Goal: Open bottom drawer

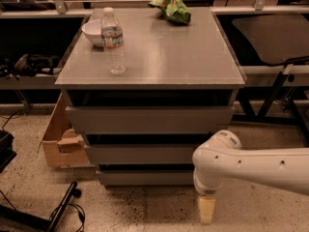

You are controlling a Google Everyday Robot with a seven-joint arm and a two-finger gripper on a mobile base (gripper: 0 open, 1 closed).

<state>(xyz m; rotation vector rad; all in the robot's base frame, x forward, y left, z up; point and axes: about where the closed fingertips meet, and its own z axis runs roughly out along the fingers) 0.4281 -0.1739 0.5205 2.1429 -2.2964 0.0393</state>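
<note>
Camera view: a bottle (114, 40) stands left on the bench (174, 57); its label cannot be read. The bottom drawer (145, 178), lowest of 3 under the bench, lies shut, long axis left-right. The tool (206, 210) hangs under the bench's right front, so the drawer lies up-left of it; wide or narrow, I cannot tell.

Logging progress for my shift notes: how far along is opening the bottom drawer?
Nothing looks done: the short grey matte bottom drawer sits closed. In hand: the beige pincer hangs low by the drawer's right end, not touching it. Left: reach the front, catch it and pull it out.
</note>
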